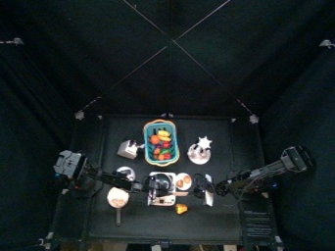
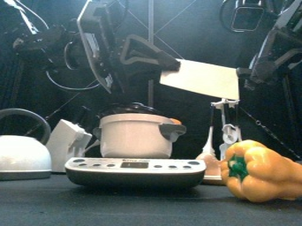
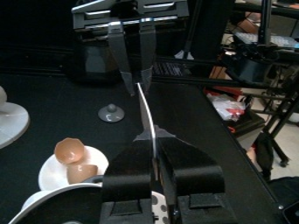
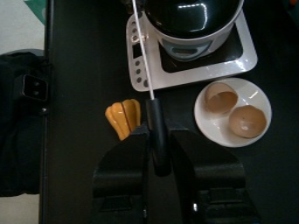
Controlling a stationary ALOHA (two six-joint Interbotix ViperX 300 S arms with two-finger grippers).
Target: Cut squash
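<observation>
Over the bench, right pincer is clamping narrow on the knife — blade edge-on. Left pincer is pinching that thin blade too, apparently. Squash is lying loose at the front edge beside the cooktop. Risk — squash rolling under the cut, knife twisting in such a thin grip.

Yellow squash: glossy, lobed like a pepper, green stem stub at its left end. Lies whole and uncut on its side on the worktop, at the front right, just beside a white cooktop's corner. Shows from above as a small orange-yellow lump.

Knife: broad, pale, cleaver-like blade. Held high above the worktop, tilted, well apart from the squash. Seen edge-on, clamped between the left fingers.
</observation>
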